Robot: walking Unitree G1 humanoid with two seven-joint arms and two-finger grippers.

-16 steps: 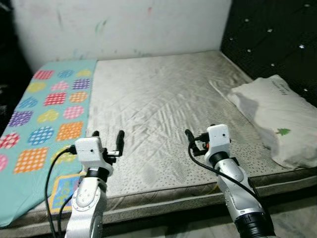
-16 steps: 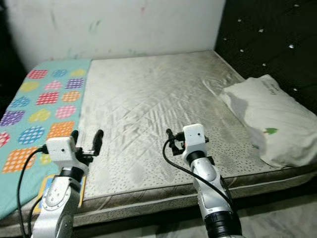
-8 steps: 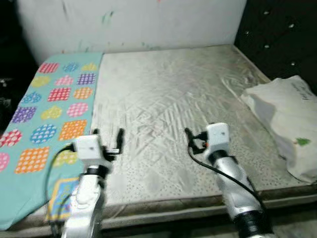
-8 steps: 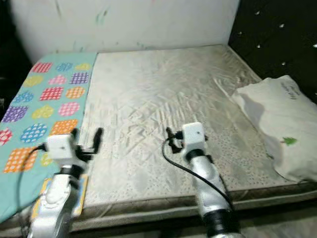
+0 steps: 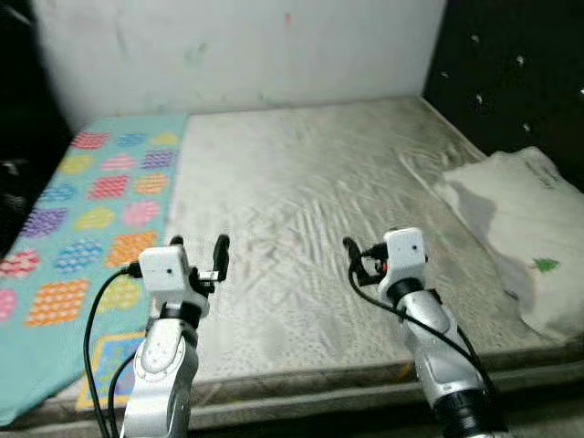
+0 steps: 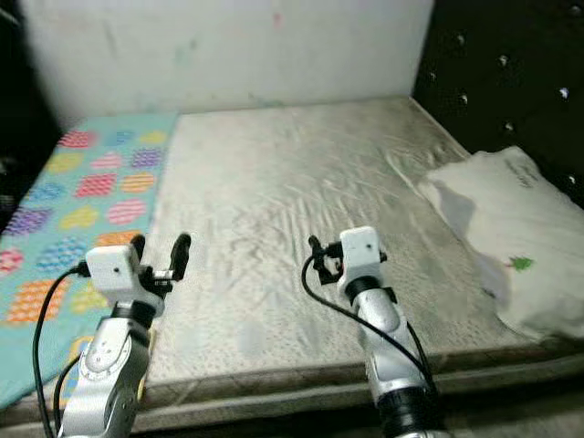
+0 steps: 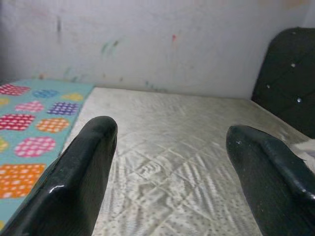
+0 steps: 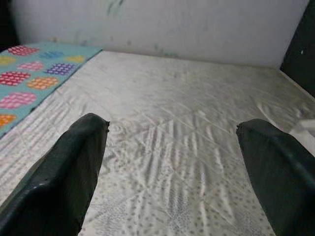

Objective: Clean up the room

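Mattress [image 5: 310, 192] w/ wrinkled quilted cover lies ahead, against white wall [image 5: 246, 50]. Teal patterned blanket [image 5: 87, 210] covers its left side; white pillow [image 5: 525, 224] w/ small green tree print sits at right, by black tufted headboard [image 5: 511, 73]. Left gripper [image 5: 196, 251] and right gripper [image 5: 363, 258] hover over near edge, both w/ jaws spread, holding nothing.

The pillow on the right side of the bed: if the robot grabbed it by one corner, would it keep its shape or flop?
It would probably flop. The pillow already lies slumped and creased against the dark headboard, which suggests soft filling. It looks bulky yet likely light for its size. Its loose cloth cover may bunch up in a tool before the bulk follows.
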